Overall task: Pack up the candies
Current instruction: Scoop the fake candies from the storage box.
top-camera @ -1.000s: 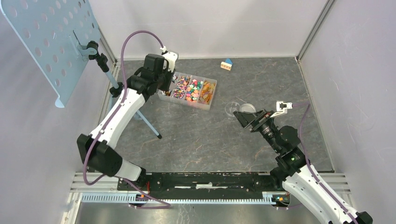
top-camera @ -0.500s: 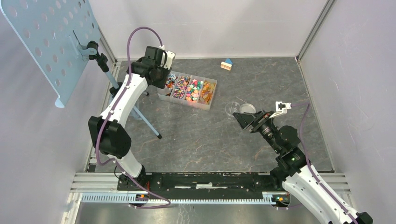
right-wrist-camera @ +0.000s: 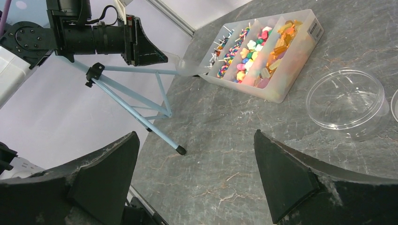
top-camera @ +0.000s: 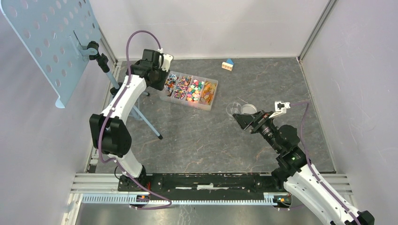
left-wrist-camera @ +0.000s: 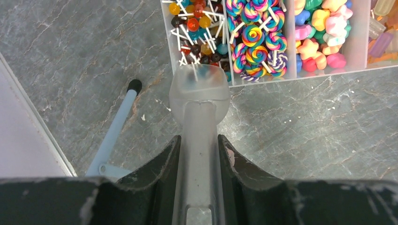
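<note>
The candies [top-camera: 190, 90] fill a clear box with several compartments [top-camera: 210, 104] at the back left; they show as small ball lollipops, swirl lollipops [left-wrist-camera: 256, 35], pastel shapes and amber sweets. My left gripper [top-camera: 163, 78] [left-wrist-camera: 199, 139] is shut on the handle of a translucent scoop [left-wrist-camera: 199, 89]. The scoop's bowl sits at the near edge of the leftmost compartment. It also shows in the right wrist view [right-wrist-camera: 187, 69]. My right gripper [top-camera: 240, 118] [right-wrist-camera: 195, 133] is open and empty above the table, near a clear round dish [right-wrist-camera: 347, 101].
A light-blue tripod [top-camera: 143, 117] holding a perforated panel [top-camera: 47, 37] stands beside the left arm; one leg [left-wrist-camera: 115, 129] lies close to the scoop. A small blue-roofed toy house [top-camera: 228, 64] sits at the back. A second clear dish piece [top-camera: 249, 108] lies beside the first.
My left gripper has moved lower at the box's left edge, still holding the scoop. The right arm has barely moved.
</note>
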Tool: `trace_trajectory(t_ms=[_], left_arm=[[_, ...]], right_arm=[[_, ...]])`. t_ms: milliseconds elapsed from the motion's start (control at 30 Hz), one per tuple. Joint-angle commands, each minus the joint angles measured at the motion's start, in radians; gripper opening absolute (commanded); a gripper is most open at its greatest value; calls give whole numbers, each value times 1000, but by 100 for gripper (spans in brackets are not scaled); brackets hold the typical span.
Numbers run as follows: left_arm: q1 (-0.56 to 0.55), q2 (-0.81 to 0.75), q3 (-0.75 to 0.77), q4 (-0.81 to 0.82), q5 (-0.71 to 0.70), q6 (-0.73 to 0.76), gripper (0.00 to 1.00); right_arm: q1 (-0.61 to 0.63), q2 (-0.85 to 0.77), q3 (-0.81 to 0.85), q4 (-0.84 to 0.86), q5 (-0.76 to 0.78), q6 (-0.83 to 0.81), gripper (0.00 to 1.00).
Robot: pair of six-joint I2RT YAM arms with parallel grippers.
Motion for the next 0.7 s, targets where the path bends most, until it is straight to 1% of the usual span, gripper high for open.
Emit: trace_trajectory(t_ms=[0, 133, 333, 567, 667], left_arm=[[9, -25, -73, 105, 68, 59, 2], [11, -54, -148, 199, 79, 57, 2], [26, -52, -178, 219, 73, 49, 2], [38, -102, -281, 324, 84, 60, 2], [39, -89, -260, 304, 62, 55, 2]], right_arm=[[-2, 18, 45, 26, -7, -11, 98], [-1, 38, 44, 38, -27, 2, 98], [-1, 32, 49, 39, -34, 7, 98], [-1, 17, 39, 36, -28, 10, 98], [-1, 17, 39, 35, -29, 11, 98]])
